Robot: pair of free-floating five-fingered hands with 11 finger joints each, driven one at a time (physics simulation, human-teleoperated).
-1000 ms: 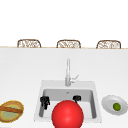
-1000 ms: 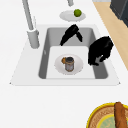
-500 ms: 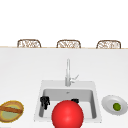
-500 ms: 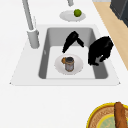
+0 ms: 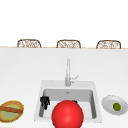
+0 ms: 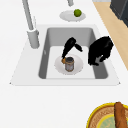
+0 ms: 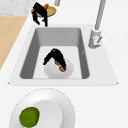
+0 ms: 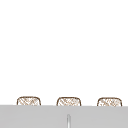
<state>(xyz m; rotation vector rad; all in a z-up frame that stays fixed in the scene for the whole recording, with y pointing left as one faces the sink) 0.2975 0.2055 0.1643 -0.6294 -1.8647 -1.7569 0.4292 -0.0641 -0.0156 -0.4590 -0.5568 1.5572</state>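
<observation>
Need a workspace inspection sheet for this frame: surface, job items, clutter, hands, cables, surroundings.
Surface: white counter with a grey sink basin set in it.
Job's things: jar upright on a white plate in the basin; small orange bit beside the jar.
Clutter: dish holding a lime; patterned plate with a bread stick; red ball in front of the sink.
Hands: right robot hand open, fingers pointing down at the orange bit; left robot hand hovers by the sink's left end, holding nothing.
Cables: nothing seen.
Surroundings: faucet; three wicker chair backs behind the counter.
</observation>
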